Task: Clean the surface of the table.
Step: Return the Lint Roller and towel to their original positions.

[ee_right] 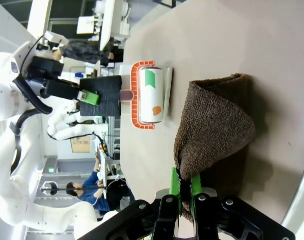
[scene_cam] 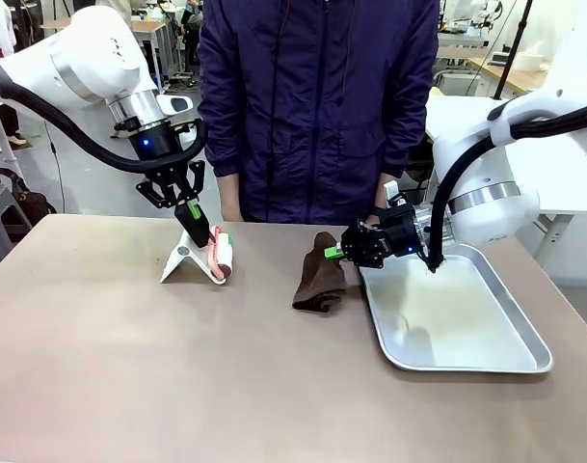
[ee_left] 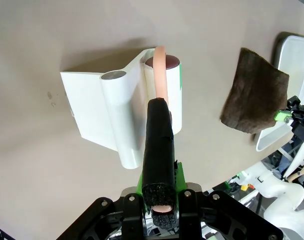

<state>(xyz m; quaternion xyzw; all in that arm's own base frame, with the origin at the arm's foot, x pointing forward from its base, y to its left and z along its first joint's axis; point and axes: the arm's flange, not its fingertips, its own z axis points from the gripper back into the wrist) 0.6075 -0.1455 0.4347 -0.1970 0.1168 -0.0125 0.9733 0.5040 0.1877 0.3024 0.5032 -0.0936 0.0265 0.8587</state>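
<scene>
You've got the table filling the lower part of the front view: matte brownish-taupe top, smooth, w/ a couple of faint specks on it in the left wrist view, near the white stand. Left gripper is clamped tight on the black foam handle of a lint roller; the roller head, white w/ a salmon frame, sits at the white stand on the table's far-left part, near the far edge. Right gripper is pinched shut on the top edge of a dark brown cloth, which hangs down w/ its lower end on the tabletop, mid-table, just left of the silver metal tray. Tray lies flat on the right part of the table, its inside bare and shiny. In the right wrist view the cloth drapes from the green pads in a fold, w/ the roller beyond it. A person in a dark purple jacket stands at the far edge, btwn the two arms. Behind: white-topped tables, gray floor, a dark bag on the floor at far left, lab clutter further back.
</scene>
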